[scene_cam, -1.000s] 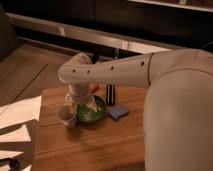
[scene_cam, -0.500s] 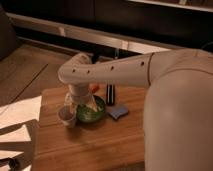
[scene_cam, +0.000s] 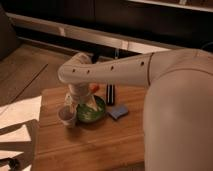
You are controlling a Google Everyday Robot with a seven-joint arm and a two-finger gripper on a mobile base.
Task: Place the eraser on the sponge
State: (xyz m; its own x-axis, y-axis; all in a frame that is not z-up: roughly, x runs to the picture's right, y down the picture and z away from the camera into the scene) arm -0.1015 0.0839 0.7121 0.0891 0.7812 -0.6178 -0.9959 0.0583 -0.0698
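Note:
The eraser [scene_cam: 110, 94], a narrow black block, lies on the wooden table [scene_cam: 95, 145] just behind the sponge [scene_cam: 118, 112], a small blue-grey pad. Neither is touched. My gripper [scene_cam: 76, 106] hangs down from the white arm, left of both, over the left rim of the green bowl [scene_cam: 91, 112]. It stands open and holds nothing that I can see. The arm's forearm crosses above the eraser's far end.
A small pale cup [scene_cam: 67, 116] stands at the bowl's left, just under the gripper. An orange-red stick [scene_cam: 95, 88] shows behind the bowl. The robot's bulky white body [scene_cam: 180, 120] covers the table's right side. Bright patches lie on the floor off the left edge.

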